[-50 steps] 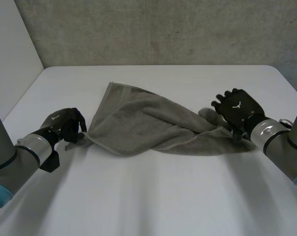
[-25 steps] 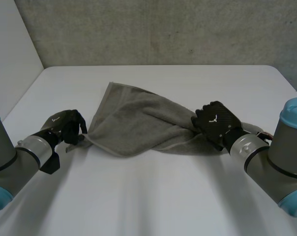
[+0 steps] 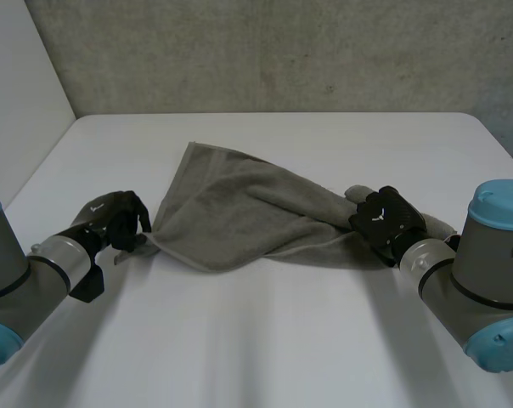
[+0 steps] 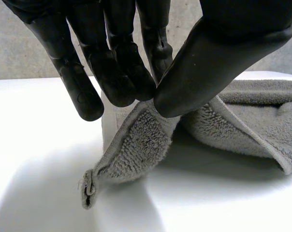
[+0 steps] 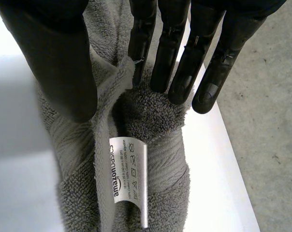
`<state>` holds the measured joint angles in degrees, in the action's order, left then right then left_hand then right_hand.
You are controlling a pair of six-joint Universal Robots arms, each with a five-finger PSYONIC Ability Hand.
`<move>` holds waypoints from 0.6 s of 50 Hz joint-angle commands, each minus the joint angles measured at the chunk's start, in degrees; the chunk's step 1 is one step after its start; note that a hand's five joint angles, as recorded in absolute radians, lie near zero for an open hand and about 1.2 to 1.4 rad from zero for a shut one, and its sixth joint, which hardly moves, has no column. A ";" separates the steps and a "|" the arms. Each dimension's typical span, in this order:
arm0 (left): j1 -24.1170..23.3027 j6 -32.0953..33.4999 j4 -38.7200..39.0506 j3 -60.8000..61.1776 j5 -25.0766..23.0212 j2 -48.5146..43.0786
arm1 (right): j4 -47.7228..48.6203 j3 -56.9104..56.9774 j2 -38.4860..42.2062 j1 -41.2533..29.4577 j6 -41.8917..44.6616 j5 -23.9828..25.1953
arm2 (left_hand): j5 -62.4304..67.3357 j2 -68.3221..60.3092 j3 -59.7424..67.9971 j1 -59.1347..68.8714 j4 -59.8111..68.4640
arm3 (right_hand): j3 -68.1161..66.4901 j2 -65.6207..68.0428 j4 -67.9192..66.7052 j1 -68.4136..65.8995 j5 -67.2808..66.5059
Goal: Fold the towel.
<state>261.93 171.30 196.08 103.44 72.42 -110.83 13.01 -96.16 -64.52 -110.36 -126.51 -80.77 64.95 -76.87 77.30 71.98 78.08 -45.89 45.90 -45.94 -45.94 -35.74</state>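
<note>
The robot's left hand [image 3: 116,219] grips the near-left corner of a grey towel [image 3: 239,212] toward the left side of the white worktop [image 3: 256,340]. In the left wrist view, the thumb [image 4: 218,63] pinches the terry hem of the towel [image 4: 141,145] against the fingertips [image 4: 124,87], and the tip of the corner droops onto the worktop [image 4: 39,145] just below them. From that corner the towel lies rumpled across the middle of the worktop. It is widest on its left half, with one corner pointing toward the far edge, and it narrows to a bunched band on the right. The right hand [image 3: 384,223] rests open on top of that narrow end, and a little cloth shows on either side of it. In the right wrist view the fingers [image 5: 177,63] are straight and spread, with the thumb [image 5: 59,63] set apart from them. A ridge of the towel [image 5: 151,111] rises between thumb and fingers, touching one fingertip. A white care label [image 5: 129,179] lies on the cloth under the palm.
</note>
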 commanded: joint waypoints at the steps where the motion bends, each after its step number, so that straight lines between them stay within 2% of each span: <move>1: -0.02 0.00 0.00 0.01 0.00 0.00 | 0.96 0.10 0.80 0.06 -0.05 0.09 | 5.05 -3.13 2.70 8.02 1.92 | -9.03 9.03 -8.98 -8.98 -9.19; 5: -0.11 0.00 0.00 -0.08 0.00 0.00 | 1.93 0.10 1.42 0.15 0.04 0.09 | 5.05 -3.13 2.70 8.02 1.92 | -17.35 17.34 -17.30 -17.30 -17.50; 6: -0.11 0.00 0.00 0.01 0.00 0.00 | 2.10 0.19 1.68 0.15 0.04 0.09 | 5.05 -3.13 2.70 8.02 1.92 | -29.34 29.33 -29.29 -29.29 -29.49; 7: -0.11 0.00 0.00 -0.08 0.00 0.00 | 2.19 0.27 1.86 0.15 -0.05 0.18 | 5.05 -3.13 2.70 8.02 1.92 | -34.06 34.06 -34.01 -34.01 -34.21; 12: 0.07 0.00 -0.18 -0.34 -0.18 0.26 | 1.31 1.42 0.63 0.24 -1.19 0.18 | 5.05 -3.13 2.70 8.02 1.92 | -34.11 34.10 -34.06 -34.06 -34.26; 17: 0.16 0.97 -0.70 -2.10 -0.26 3.87 | -0.71 3.35 -4.29 0.06 -4.01 0.62 | 5.05 -3.13 2.70 8.02 1.92 | -34.11 34.10 -34.06 -34.06 -34.26; 19: 0.16 1.67 -1.49 -4.03 -0.70 7.72 | -4.29 7.46 -10.59 0.85 -11.08 1.66 | 5.05 -3.13 2.70 8.02 1.92 | -34.11 34.10 -34.06 -34.06 -34.26; 20: 0.16 1.67 -1.49 -4.04 -0.70 7.73 | -4.31 7.48 -10.62 0.85 -11.12 1.67 | 5.05 -3.13 2.70 8.02 1.92 | -34.11 34.10 -34.06 -34.06 -34.26; 22: 0.16 1.58 -2.55 -5.00 -1.32 9.49 | -9.82 13.43 -15.70 3.65 -20.57 5.08 | 5.05 -3.13 2.70 8.02 1.92 | -34.11 34.10 -34.06 -34.06 -34.26; 25: 0.24 1.14 -5.27 -7.46 -2.29 13.89 | -12.75 16.89 -17.74 5.60 -25.10 7.73 | 5.05 -3.13 2.70 8.02 1.92 | -34.11 34.10 -34.06 -34.06 -34.26; 27: 0.68 0.71 -8.33 -10.79 -2.64 18.35 | -18.35 24.32 -21.06 9.88 -31.75 12.98 | 5.05 -3.13 2.70 8.02 1.92 | -34.11 34.10 -34.06 -34.06 -34.26; 28: 0.68 0.70 -8.35 -10.80 -2.64 18.37 | -18.38 24.36 -21.08 9.91 -31.78 13.01 | 5.05 -3.13 2.70 8.02 1.92 | -34.11 34.10 -34.06 -34.06 -34.26; 30: 0.86 0.00 -11.93 -15.26 -2.64 22.22 | -23.80 32.05 -23.27 14.63 -34.76 16.77 | 5.05 -3.13 2.70 8.02 1.92 | -34.11 34.10 -34.06 -34.06 -34.26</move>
<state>262.32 172.46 190.58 95.52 70.36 -96.70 0.04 -78.62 -82.19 -104.35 -151.01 -72.60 64.95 -76.87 77.30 71.98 78.09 -77.06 74.50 -76.82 -75.06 -65.89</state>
